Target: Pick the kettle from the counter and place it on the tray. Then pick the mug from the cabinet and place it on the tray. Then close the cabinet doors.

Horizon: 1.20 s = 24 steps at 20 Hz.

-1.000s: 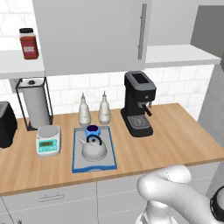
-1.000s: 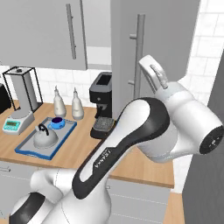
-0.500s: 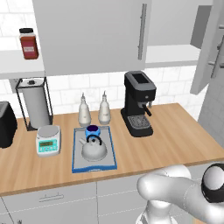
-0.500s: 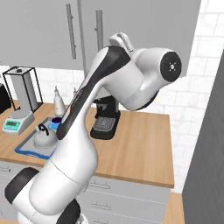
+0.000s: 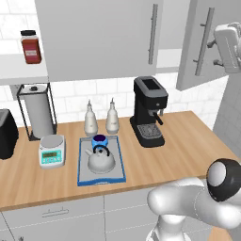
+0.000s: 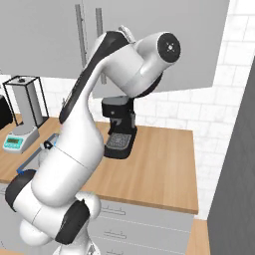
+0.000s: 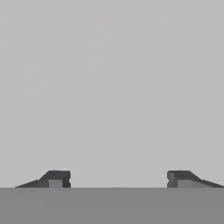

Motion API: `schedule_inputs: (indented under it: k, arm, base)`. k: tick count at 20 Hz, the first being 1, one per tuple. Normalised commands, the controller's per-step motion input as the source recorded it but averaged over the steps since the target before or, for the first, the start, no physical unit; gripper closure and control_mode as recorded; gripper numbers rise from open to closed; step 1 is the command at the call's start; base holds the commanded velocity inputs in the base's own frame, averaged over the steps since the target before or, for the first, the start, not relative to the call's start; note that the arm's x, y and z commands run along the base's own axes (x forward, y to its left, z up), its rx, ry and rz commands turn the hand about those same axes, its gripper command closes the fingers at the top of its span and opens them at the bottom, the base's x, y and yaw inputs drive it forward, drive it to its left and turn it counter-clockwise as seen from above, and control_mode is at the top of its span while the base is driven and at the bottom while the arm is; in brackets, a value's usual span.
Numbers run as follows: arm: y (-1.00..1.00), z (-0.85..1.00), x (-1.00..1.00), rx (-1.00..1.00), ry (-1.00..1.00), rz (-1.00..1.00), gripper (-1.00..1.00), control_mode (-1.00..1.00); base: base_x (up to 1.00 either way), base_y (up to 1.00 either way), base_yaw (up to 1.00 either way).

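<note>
The gripper (image 7: 118, 179) faced a flat, pale grey surface that lay close ahead of it in the hand view, with no edge or handle to tell which panel it was. Its two dark fingertips (image 7: 56, 178) stood wide apart, with nothing between them.

In the left base view the hand (image 5: 228, 41) was raised high, just beside the outer face of the right cabinet door (image 5: 201, 44), which stood swung partly open with its long bar handle (image 5: 203, 41) toward the hand. Whether the fingers touched the panel could not be told. The left cabinet door (image 5: 101, 37) lay well off to the far side of that handle from the hand, closed flat, its own bar handle (image 5: 153, 33) near its inner edge.

Far below the fingers and well apart from them, the tray (image 5: 83, 162) lay on the counter (image 5: 188, 150). The kettle (image 5: 101, 159) sat on it, and the mug (image 5: 99, 141) stood on it too, just behind the kettle. Two bottles (image 5: 90, 118) stood behind the tray, a scale (image 5: 51, 151) beside it, and a coffee machine (image 5: 148, 111) on the tray's other side, nearer the hand.
</note>
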Motion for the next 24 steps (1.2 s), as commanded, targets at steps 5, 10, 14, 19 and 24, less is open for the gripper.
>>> schedule_inputs:
  k: [5, 10, 14, 19, 24]
  arm:
    - [0.60, -0.18, 0.96, -0.08, 0.00, -0.02, -1.00, -1.00]
    - [0.56, -0.17, 0.94, -0.07, 0.00, -0.06, -1.00, -1.00]
    - [0.45, -0.20, 0.66, -0.07, -0.03, -0.07, -1.00, -1.00]
    - [0.36, -0.31, 0.56, -0.06, -0.12, -0.08, -1.00, -1.00]
    - [0.28, -0.32, 0.66, -0.05, -0.11, -0.10, -1.00, -1.00]
  base:
    - [0.00, 0.00, 0.00]
    - [0.00, 0.00, 0.00]
    - [0.00, 0.00, 0.00]
    - [0.00, 0.00, 0.00]
    - [0.00, 0.00, 0.00]
